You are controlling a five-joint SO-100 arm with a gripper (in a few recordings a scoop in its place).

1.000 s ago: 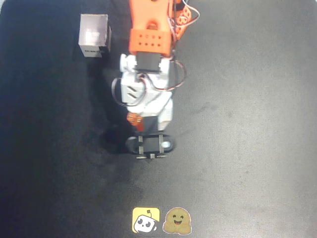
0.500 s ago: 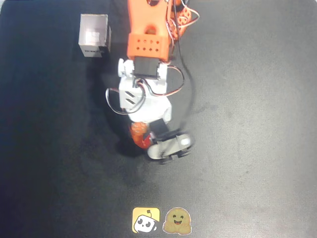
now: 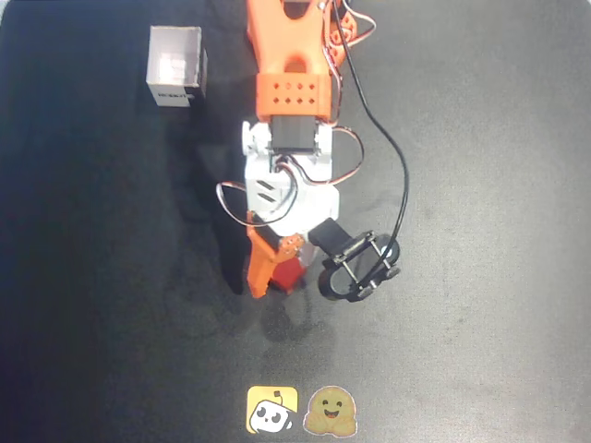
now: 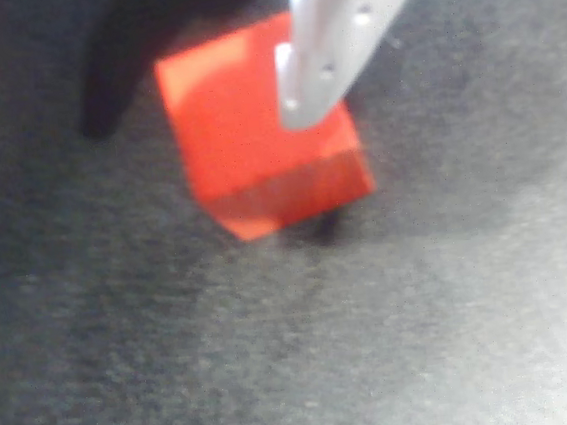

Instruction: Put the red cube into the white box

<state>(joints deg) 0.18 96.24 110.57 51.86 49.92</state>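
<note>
Where the arm ends on the overhead view, I find the gripper (image 3: 282, 268) low over the dark table (image 3: 480, 221), with its orange finger (image 3: 261, 263) lying along the left side of the red cube (image 3: 289, 274). On the wrist view the cube (image 4: 255, 125) sits on the mat, slightly turned, and a pale finger (image 4: 332, 42) crosses its upper right edge, touching or just above it; I cannot tell which. The jaws stand parted about the cube's width, the orange finger to its left and the pale one over its top, and I cannot confirm a firm hold. The cube rests near the middle of the table. The white box (image 3: 176, 66) stands well apart, at the upper left of the overhead view, beside the arm's orange upper section (image 3: 294, 55). Two stickers (image 3: 300, 410) lie at the table's bottom edge.
</note>
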